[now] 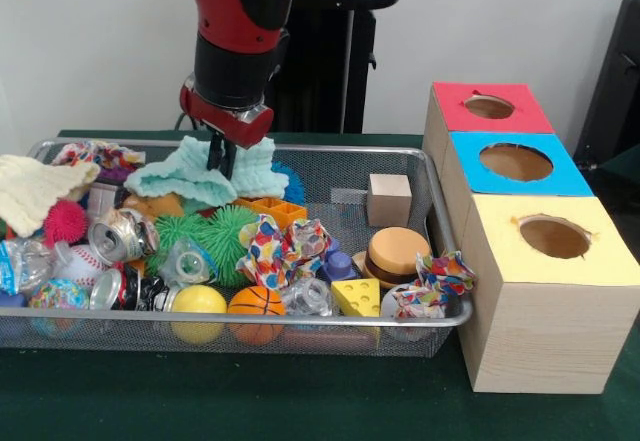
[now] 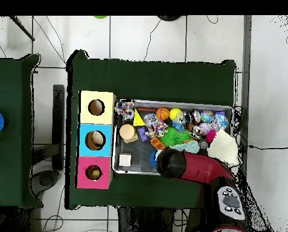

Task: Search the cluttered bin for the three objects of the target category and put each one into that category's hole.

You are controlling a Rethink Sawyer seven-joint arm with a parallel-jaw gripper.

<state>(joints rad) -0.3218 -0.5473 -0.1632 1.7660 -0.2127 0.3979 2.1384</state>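
The tool [image 1: 222,157] hangs over the far side of the bin [image 1: 300,318], its dark fingers dipping into a mint cloth [image 1: 190,176]; they are closed, but whether on anything cannot be told. Balls lie along the bin's near edge: a small basketball [image 1: 256,302], a yellow ball [image 1: 199,300] beside it, and a baseball [image 1: 80,261] further along. No tiger-striped ball shows among the clutter.

From overhead, something orange seems to sit inside the red box's hole [image 2: 93,173], and something pale in the blue box [image 2: 96,140], so part of the sorting may be done. Several balls are left in the bin, so the task looks unfinished.

The table [image 1: 250,401] is covered in dark green cloth. The room has a white wall, a tiled floor [image 2: 170,36] and loose cables [image 2: 149,39].
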